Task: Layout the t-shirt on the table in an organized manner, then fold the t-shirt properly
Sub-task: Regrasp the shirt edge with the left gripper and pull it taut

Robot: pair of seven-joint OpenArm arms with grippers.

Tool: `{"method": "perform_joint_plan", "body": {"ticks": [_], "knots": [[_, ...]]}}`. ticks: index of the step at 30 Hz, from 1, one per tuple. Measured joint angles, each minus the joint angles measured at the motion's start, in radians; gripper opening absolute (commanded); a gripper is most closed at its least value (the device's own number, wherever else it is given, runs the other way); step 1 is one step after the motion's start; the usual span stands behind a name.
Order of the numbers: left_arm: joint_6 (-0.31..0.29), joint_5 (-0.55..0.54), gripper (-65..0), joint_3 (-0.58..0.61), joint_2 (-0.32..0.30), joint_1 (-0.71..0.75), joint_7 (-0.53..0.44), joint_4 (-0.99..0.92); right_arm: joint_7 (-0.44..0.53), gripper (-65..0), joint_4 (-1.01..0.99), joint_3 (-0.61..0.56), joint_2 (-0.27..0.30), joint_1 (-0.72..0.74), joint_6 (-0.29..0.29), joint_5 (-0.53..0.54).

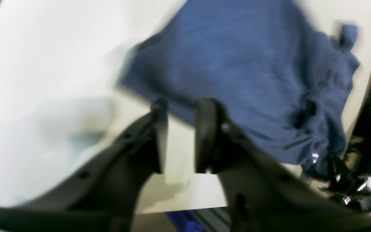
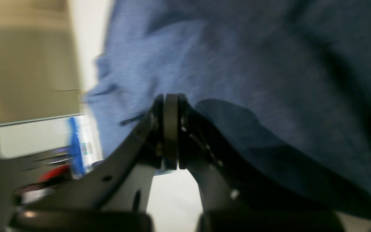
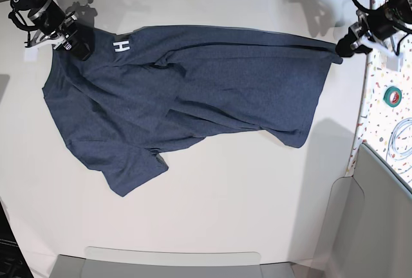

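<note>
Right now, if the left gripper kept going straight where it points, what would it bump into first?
Probably the t-shirt. In the left wrist view, the left gripper hangs over bare white table with its jaws apart, pointing at the shirt's near edge. The picture is blurry, so depth is uncertain.

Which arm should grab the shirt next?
Probably the left. The left gripper is open with nothing in it, right at the shirt's edge. The right gripper is shut at the other corner.
</note>
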Motion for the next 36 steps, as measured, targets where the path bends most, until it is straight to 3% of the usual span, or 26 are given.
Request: {"method": "perform_joint_plan", "body": {"ticks": [4, 10, 12, 24, 30, 36], "knots": [[0.000, 0.005, -60.8, 0.012, -0.005, 0.006, 0.005, 0.083, 0.000, -65.0, 0.109, -0.006, -0.003, 0.002, -0.001, -0.129], [0.000, 0.018, -60.9, 0.202, -0.005, 0.005, 0.005, 0.065, -0.001, -65.0, 0.193, -0.005, 0.000, -0.013, 0.000, -0.277], [0.000, 0.077, -60.9, 0.254, -0.005, 0.005, 0.002, 0.054, -0.002, -65.0, 0.193, -0.005, 0.002, -0.030, 0.000, -0.312], [0.000, 0.396, -60.7, 0.298, -0.005, -0.025, -0.055, 0.049, -0.008, -65.0, 0.194, -0.006, 0.002, -0.045, 0.000, -0.378], [0.001, 0.457, -60.7, 0.318, -0.008, -0.025, -0.084, 0.044, -0.008, -65.0, 0.194, -0.006, 0.002, -0.047, 0.000, -0.380], [-0.002, 0.447, -60.8, 0.409, -0.007, -0.077, -0.116, -0.094, -0.006, -65.0, 0.194, -0.006, 0.002, -0.047, 0.000, -0.380]]}}
